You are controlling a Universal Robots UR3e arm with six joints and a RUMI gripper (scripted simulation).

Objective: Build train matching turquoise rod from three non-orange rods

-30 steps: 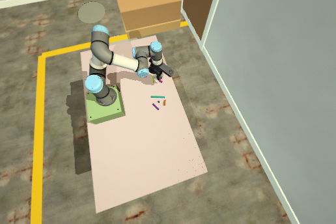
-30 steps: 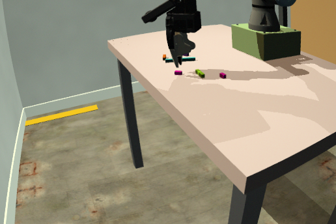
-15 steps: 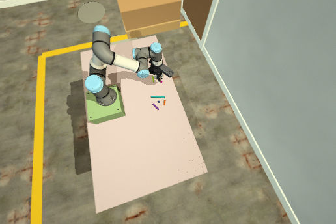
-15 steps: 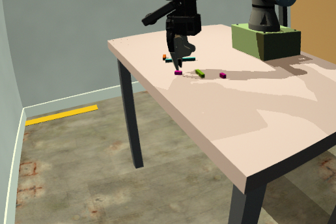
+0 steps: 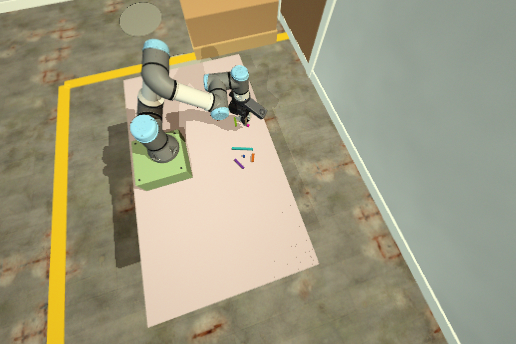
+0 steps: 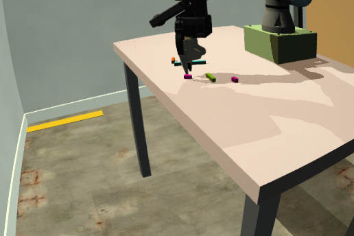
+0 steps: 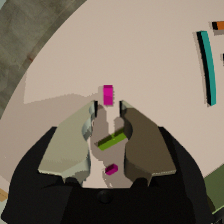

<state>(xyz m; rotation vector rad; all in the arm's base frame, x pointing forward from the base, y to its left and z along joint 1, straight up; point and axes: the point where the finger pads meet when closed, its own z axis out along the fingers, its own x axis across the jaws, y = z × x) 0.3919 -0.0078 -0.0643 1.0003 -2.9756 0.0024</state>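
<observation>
Robot arm's hand (image 6: 186,72) poised just above a small magenta rod (image 6: 187,76) on a pale pink bench (image 6: 274,114).

The hand points straight down with its two jaws drawn narrow and nothing held between them; the tips sit just over the magenta rod, which lies flat near the bench's long edge on the wall side, toward the corner by the cardboard box (image 5: 227,3). Just beside it lies a lime rod (image 6: 210,77), and past that a second magenta rod (image 6: 234,79). Farther along the same long edge, near the bench's middle, lies the turquoise rod (image 5: 242,148), with an orange rod (image 5: 252,157), a tiny blue rod (image 5: 243,156) and a purple rod (image 5: 239,163) near it, none touching. The arm's green base block (image 5: 170,176) stands by the opposite long edge.
</observation>
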